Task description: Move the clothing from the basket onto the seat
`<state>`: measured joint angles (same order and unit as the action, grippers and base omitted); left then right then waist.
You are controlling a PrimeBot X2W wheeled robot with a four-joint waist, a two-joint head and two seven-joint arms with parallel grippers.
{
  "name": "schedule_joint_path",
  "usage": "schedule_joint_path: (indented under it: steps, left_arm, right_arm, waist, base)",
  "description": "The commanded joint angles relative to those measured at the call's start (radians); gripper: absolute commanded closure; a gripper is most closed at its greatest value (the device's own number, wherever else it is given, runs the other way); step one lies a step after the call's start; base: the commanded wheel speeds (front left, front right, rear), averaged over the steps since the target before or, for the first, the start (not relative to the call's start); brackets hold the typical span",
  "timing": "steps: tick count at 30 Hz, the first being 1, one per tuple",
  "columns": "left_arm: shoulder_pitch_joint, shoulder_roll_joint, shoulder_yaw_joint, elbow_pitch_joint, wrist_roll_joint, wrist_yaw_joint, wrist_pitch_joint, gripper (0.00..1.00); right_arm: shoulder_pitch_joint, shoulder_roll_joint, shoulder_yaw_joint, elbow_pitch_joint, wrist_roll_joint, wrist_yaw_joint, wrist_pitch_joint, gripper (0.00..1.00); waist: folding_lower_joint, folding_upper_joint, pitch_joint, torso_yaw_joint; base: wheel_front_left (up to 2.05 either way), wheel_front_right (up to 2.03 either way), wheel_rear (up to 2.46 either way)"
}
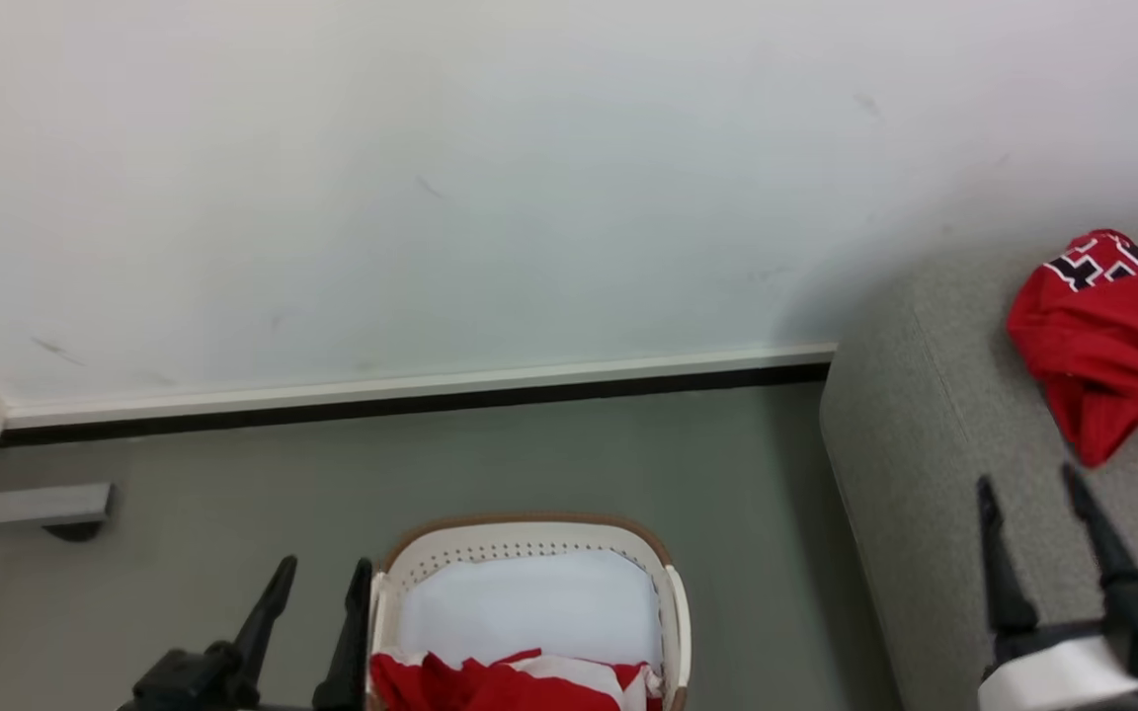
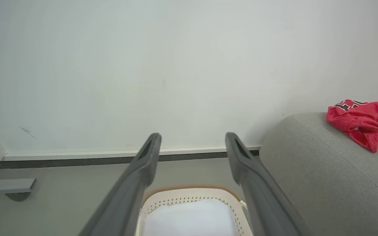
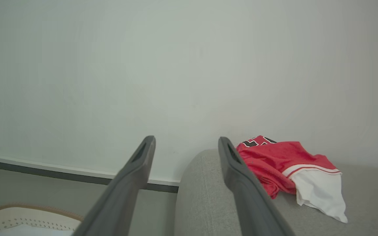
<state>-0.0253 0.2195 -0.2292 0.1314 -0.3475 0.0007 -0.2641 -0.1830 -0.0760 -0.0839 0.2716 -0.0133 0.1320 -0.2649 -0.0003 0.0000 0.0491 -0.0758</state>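
Note:
One red jersey [image 1: 1107, 341] with dark lettering lies crumpled on the light-grey sofa seat [image 1: 934, 444], also seen as a red heap [image 2: 359, 123] and with a white panel [image 3: 285, 165]. Another red-and-white garment [image 1: 515, 681] lies in the cream basket [image 1: 529, 538] on the floor, over a white lining. My left gripper [image 1: 322, 583] is open just left of the basket, holding nothing. My right gripper [image 1: 1033, 494] is open above the sofa, a little short of the jersey. The basket's far rim [image 2: 189, 191] lies below my left fingers [image 2: 143, 164].
A pale wall with a white and dark skirting strip [image 1: 411, 390] runs behind. Grey floor lies between basket and wall. A small grey fitting [image 1: 36, 506] sits low at the left. The sofa's rounded end [image 1: 855, 464] stands close to the basket's right.

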Motion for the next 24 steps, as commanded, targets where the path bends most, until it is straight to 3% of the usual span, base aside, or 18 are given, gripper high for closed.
schedule_joint_path:
  steps: [1, 9, 24]
  left_arm:
    - [0.038, -0.011, 0.028, -0.004, 0.026, -0.006, 0.0, 0.0]
    - [0.119, -0.065, 0.137, -0.006, 0.091, -0.034, -0.001, 0.0]
    - [0.13, -0.122, 0.197, 0.014, 0.155, -0.093, -0.001, 0.0]
  right_arm:
    - [0.055, 0.01, 0.027, -0.012, 0.015, -0.002, 0.001, 0.0]
    - [0.13, 0.024, 0.129, 0.005, 0.05, -0.002, 0.001, 0.0]
    - [0.126, 0.025, 0.153, 0.044, 0.098, -0.002, 0.001, 0.0]
  waist:
    - [0.0003, 0.0, -0.03, 0.03]
    - [0.0003, 0.0, -0.059, 0.047]
    - [0.0003, 0.0, -0.057, 0.06]
  base:
    - [0.0, 0.0, 0.0]
    - [0.0, 0.0, 0.0]
    - [0.0, 0.0, 0.0]
